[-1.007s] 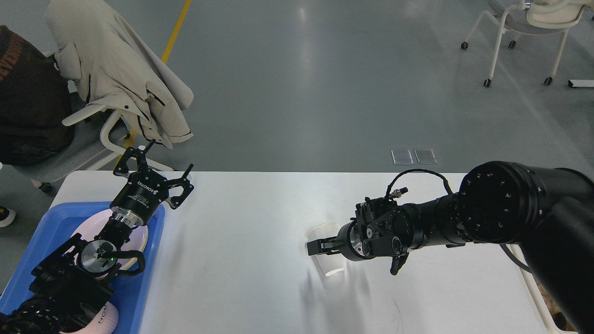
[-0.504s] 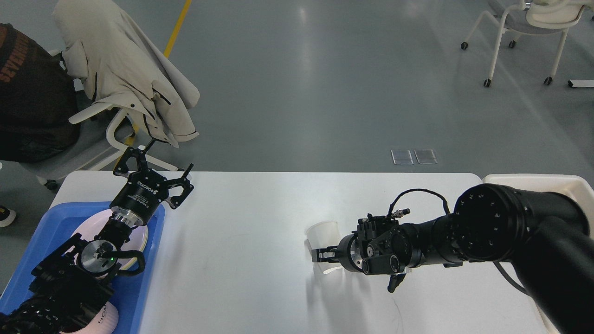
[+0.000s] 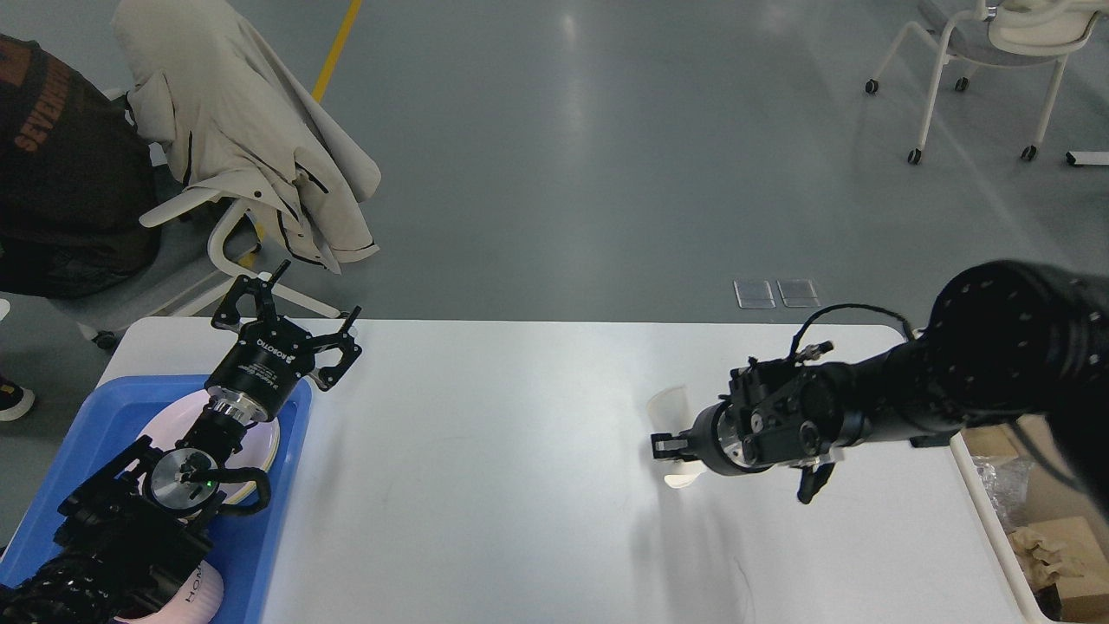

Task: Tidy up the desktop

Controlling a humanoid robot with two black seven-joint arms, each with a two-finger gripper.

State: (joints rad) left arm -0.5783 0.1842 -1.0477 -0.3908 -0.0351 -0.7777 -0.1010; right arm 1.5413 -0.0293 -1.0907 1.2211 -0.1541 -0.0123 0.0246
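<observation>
The white desktop (image 3: pixel 485 485) fills the lower half of the head view. My right gripper (image 3: pixel 663 446) points left over the desktop's right half and is shut on a translucent white plastic cup (image 3: pixel 669 406), held upright just above the surface. My left gripper (image 3: pixel 290 314) is open and empty, raised above the far corner of a blue tray (image 3: pixel 264 537) at the desktop's left end. A white plate (image 3: pixel 260 440) lies in the tray, partly hidden by my left arm.
A cream bin (image 3: pixel 988 511) with crumpled paper and cardboard (image 3: pixel 1061 542) stands off the desktop's right edge. A white cup with lettering (image 3: pixel 197 594) sits in the tray's near end. A chair with a beige jacket (image 3: pixel 251 147) and a seated person (image 3: pixel 61 173) are behind the left corner.
My right gripper has moved to the right and slightly farther away, carrying the plastic cup with it. The bin's contents have come into view. The left arm has not moved.
</observation>
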